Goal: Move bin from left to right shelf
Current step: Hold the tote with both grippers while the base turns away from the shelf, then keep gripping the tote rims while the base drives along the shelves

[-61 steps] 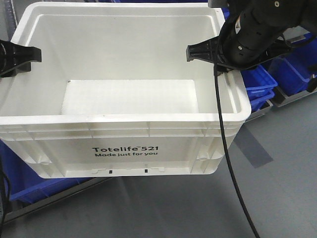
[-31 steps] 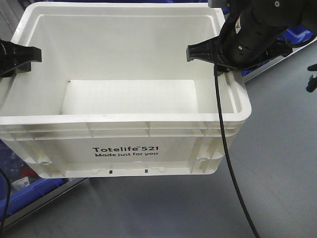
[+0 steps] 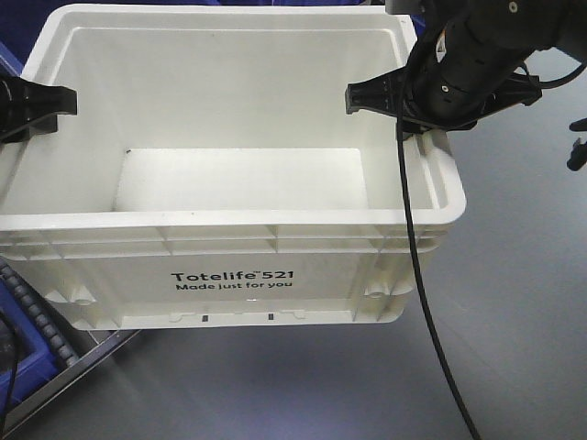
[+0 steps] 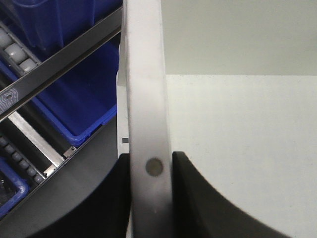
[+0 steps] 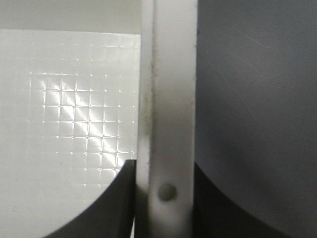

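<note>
Left hand (image 3: pixel 29 104) and right hand (image 3: pixel 402 103) clamp one bin (image 3: pixel 238 261).

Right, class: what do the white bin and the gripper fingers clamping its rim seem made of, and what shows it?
The bin: likely moulded plastic, matte white; ribbed rim, grid-textured floor. The left gripper and right gripper: fingers smooth, dull black, plastic or rubber; unclear which.
</note>
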Robot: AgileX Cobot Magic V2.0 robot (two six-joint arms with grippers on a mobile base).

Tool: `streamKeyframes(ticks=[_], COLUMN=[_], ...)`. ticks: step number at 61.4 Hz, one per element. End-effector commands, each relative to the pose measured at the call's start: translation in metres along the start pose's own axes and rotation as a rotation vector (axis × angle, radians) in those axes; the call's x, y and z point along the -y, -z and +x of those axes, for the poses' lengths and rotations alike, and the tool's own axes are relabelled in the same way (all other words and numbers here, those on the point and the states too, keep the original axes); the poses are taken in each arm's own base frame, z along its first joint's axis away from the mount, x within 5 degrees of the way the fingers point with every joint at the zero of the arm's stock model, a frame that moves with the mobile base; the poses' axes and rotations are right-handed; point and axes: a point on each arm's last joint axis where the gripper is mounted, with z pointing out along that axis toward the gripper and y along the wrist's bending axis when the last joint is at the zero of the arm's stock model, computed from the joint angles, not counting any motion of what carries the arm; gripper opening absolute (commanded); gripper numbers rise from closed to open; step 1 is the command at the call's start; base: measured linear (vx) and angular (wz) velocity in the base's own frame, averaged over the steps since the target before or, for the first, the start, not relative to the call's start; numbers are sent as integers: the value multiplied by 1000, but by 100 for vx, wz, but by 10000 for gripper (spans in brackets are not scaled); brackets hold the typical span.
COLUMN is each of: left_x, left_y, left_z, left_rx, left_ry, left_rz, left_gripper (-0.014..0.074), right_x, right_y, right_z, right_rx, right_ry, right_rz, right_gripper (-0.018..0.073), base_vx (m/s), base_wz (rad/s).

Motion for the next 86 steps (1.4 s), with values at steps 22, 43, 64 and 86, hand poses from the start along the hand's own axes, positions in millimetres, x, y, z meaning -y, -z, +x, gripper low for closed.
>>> streamKeyframes(ticks=[22, 43, 64, 86], left_x=[6, 6, 6, 6], left_y=[27, 27, 27, 27], left_z=[-21, -21, -21, -21], left_rx=[208, 208, 208, 208], left_ry=[-28, -28, -28, -28], left_rz=[35, 35, 35, 35], left_gripper=[92, 92, 92, 92], right_x=[14, 14, 14, 14], right_y=[30, 30, 30, 30], right_z=[-15, -15, -15, -15], right_rx=[174, 174, 174, 174], right_ry=[28, 28, 28, 28], right_rz=[43, 43, 43, 43], right_gripper=[10, 10, 10, 10], base_vx=[8, 10, 12, 13], base_wz=[-29, -37, -45, -50])
